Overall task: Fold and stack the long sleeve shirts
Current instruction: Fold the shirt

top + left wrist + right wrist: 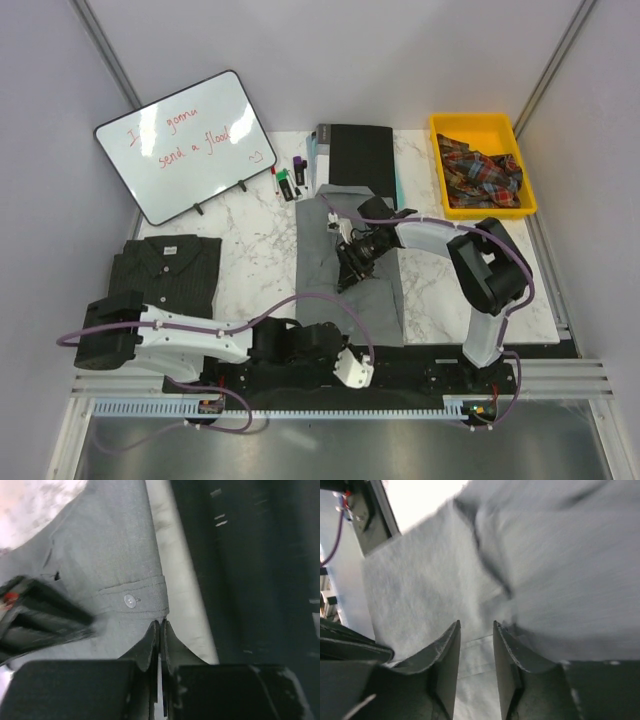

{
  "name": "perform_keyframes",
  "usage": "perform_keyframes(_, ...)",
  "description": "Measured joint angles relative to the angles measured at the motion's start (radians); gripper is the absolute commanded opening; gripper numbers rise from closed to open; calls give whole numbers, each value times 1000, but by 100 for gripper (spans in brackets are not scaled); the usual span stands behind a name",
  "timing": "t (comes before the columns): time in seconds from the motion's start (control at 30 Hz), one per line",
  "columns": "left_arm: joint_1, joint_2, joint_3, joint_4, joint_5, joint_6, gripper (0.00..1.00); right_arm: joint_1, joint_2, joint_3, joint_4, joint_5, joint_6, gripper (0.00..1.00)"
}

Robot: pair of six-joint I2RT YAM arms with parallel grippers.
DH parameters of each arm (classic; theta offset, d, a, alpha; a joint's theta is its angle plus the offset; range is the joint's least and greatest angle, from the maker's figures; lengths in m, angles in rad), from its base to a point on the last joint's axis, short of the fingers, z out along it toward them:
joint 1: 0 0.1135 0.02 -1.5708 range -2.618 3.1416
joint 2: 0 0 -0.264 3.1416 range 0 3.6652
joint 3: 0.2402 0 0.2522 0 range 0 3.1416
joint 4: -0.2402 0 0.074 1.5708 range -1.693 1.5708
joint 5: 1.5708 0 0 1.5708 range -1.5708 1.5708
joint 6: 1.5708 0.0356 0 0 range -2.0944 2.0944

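Note:
A plain grey long sleeve shirt [375,295] lies spread in the middle of the table. A dark striped long sleeve shirt [165,268] lies folded at the left. My left gripper [342,357] is low at the grey shirt's near edge. In the left wrist view it [160,623] is shut, its tips pinching the corner of the buttoned cuff [135,599]. My right gripper [350,267] hovers over the grey shirt's middle. In the right wrist view it [476,624] is open, with grey cloth [430,585] lying flat under the gap.
A whiteboard [190,145] leans at the back left, with markers [290,182] beside it. A black book [360,153] lies behind the grey shirt. A yellow bin [470,121] at the back right holds plaid cloth [482,175]. A black rail [410,378] runs along the near edge.

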Motion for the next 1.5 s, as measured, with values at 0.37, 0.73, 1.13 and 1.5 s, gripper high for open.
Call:
perform_keyframes(0.37,-55,-17,187,-363,245,-265,2,-203,19,466,-206,67,-124,64)
perform_keyframes(0.73,-53,-17,307,-468,375,-360,2,-246,303,610,-288,184,-251,57)
perform_keyframes(1.13,111,-19,380,-501,400,-303,2,-213,341,608,-298,171,-298,40)
perform_keyframes(1.5,483,177,412,-323,436,68,2,-205,341,568,-303,142,-342,35)
